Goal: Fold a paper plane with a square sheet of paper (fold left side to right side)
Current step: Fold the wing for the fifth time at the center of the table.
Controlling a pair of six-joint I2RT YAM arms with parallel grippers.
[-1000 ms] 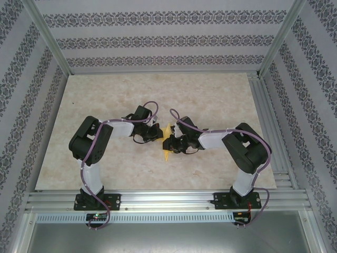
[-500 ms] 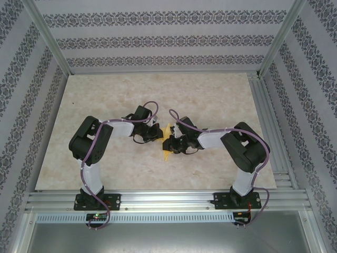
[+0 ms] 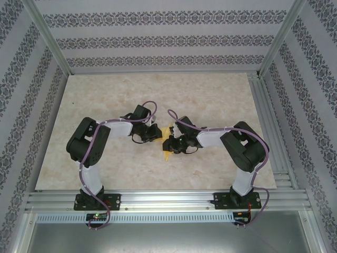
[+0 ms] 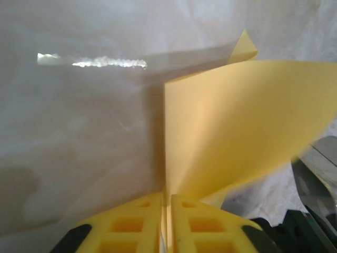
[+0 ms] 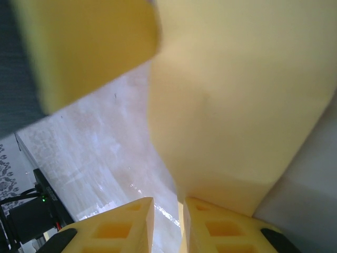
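Note:
The square sheet of paper [image 3: 169,129] is yellow, partly folded, and resting on the table between the two grippers at the middle. In the left wrist view the paper [image 4: 247,121] stands on edge as a curved flap, and my left gripper [image 4: 166,203] is shut on its lower edge, with only a thin slit between the yellow fingers [image 4: 131,221]. My left gripper [image 3: 156,134] meets my right gripper [image 3: 171,142] at the sheet. In the right wrist view the paper [image 5: 242,105] leans against the right finger [image 5: 221,221]. My right gripper [image 5: 168,208] stands a little open, and the table shows through the gap.
The marble-patterned table top [image 3: 210,100] lies inside an aluminium frame [image 3: 168,199], with patterned walls all round. A blurred yellow finger [image 5: 89,47] of the other gripper hangs close at the upper left of the right wrist view. The dark body of the right arm [image 4: 310,190] is near the paper.
The left arm's elbow has shifted slightly to the left. The paper and both grippers stay at about the same spot.

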